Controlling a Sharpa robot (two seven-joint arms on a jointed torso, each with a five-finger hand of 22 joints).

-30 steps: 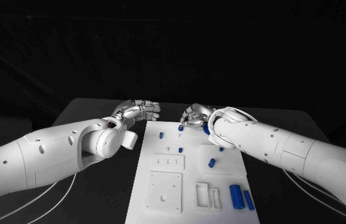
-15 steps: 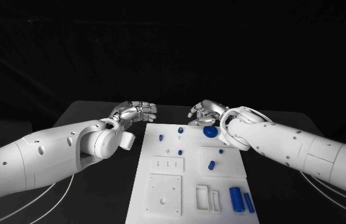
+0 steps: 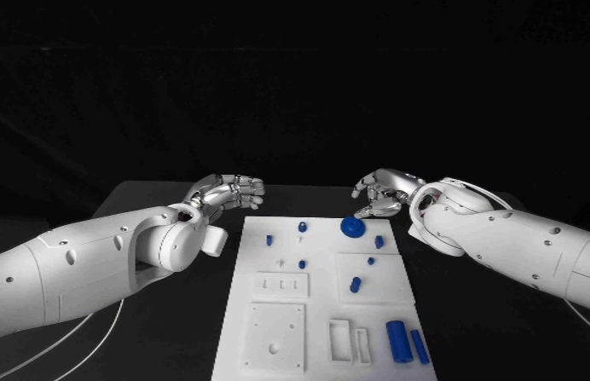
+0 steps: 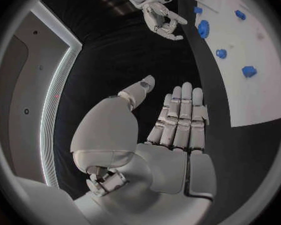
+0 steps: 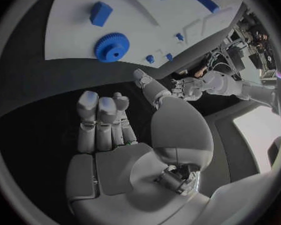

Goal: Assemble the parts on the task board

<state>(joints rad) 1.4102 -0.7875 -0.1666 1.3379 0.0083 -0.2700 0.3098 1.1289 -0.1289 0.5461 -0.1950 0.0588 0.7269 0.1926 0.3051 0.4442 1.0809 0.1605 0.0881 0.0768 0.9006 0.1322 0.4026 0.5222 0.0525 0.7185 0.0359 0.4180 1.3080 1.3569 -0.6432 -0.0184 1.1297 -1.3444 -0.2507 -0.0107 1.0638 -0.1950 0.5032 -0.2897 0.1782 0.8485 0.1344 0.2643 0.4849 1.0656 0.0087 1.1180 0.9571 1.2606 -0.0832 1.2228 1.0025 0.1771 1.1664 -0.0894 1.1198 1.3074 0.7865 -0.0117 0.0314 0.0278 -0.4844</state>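
**Q:** What do you have on the board?

**Me:** I see the board (image 3: 322, 300), a long white plate, at the table's (image 3: 147, 193) centre, running from 12 to 6 o'clock. At its 12 o'clock end lies the gear (image 3: 352, 226), a flat blue toothed wheel with a hole in the middle, flat on the plate. Just beside it toward 4 o'clock sits a small blue block (image 3: 378, 241). Two short blue pegs (image 3: 301, 227) stand toward 11 o'clock, and more small blue pieces dot the middle. At 5 o'clock lie two blue cylinders (image 3: 400, 339), side by side, one thick and one thin. The plate also carries raised white squares and slotted frames near 6 and 7 o'clock.

**Q:** And the hands?

**Me:** My left hand (image 3: 231, 192) hangs off the board's 11 o'clock corner, over the table. From its wrist camera I see the fingers (image 4: 181, 116) straight and close together, thumb apart, nothing in them. My right hand (image 3: 387, 192) is off the 1 o'clock corner, near the gear but apart from it. Its fingers (image 5: 100, 117) bend forward loosely, thumb out to the side, and I see nothing held.
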